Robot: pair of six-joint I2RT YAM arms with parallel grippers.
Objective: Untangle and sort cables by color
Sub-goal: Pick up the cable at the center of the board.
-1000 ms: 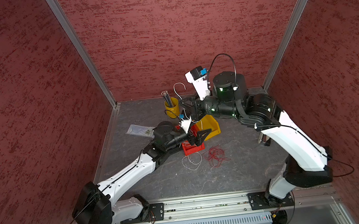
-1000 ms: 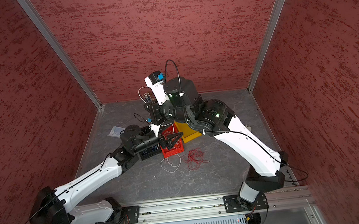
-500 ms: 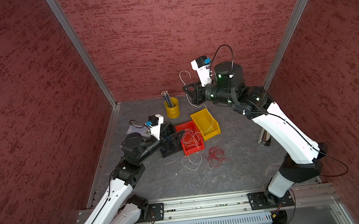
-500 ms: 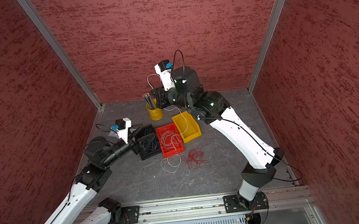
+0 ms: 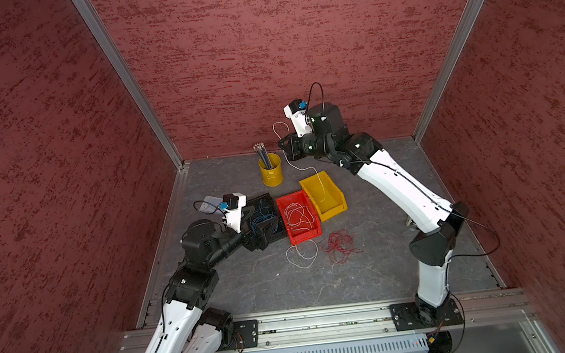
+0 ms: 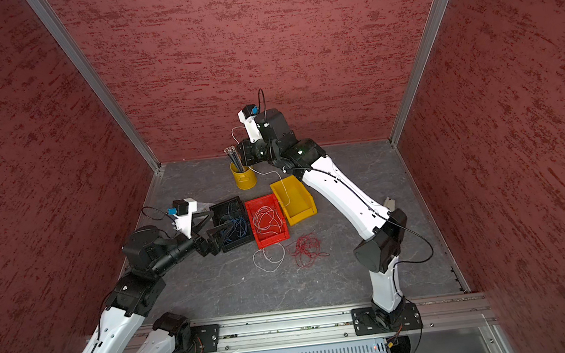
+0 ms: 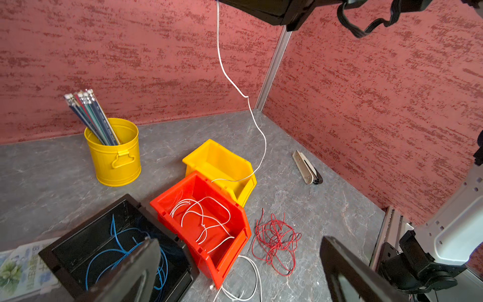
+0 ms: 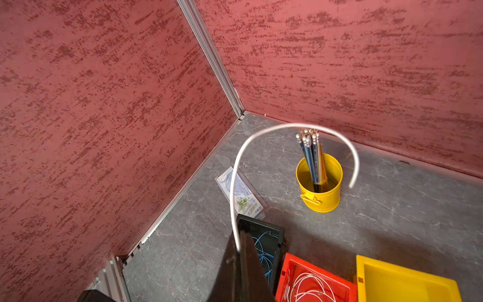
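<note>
Since a second ago: the left arm is back off the red bin [image 5: 305, 237] and sits at the black bin [image 5: 262, 198]. The right arm has gone down toward the back wall, taking one white strand with it.

Top views:
- Left tool [image 5: 268, 230] is spread wide with nothing between its jaws, at the near end of the black bin.
- Right tool [image 5: 287, 148] is raised beside the yellow cup [image 5: 271, 177] and pressed together on the held white cable [image 5: 320, 187].
- That cable runs down over the yellow bin [image 5: 334, 211], as seen in both top views.
- The bins sit in a row: black, red, yellow.
- Blue cables [image 5: 260, 218] are in the black bin and white cables [image 5: 298, 217] in the red one.
- Red cables [image 5: 339, 247] are heaped on the table [image 5: 268, 287] just in front of the red and yellow bins.

Left wrist:
- Fingers [image 7: 136, 266] are far apart, framing the red bin.
- The held white cable comes down from above, and crosses over the yellow bin to the red bin's rim.
- A loose white cable [image 7: 257, 274] is on the table at the red bin's front corner, probably touching it; the view is cut off there.
- A beige object [image 7: 305, 167] lies by the side wall; I can't tell what it is.

Right wrist:
- Right tool [image 8: 241, 251] is closed tight, and the held white cable arcs out of its tip in a big loop across the pencils [image 8: 311, 154] standing in the cup.
- A packet [image 8: 243, 198] lies flat on the table at the black bin's far end.
</note>
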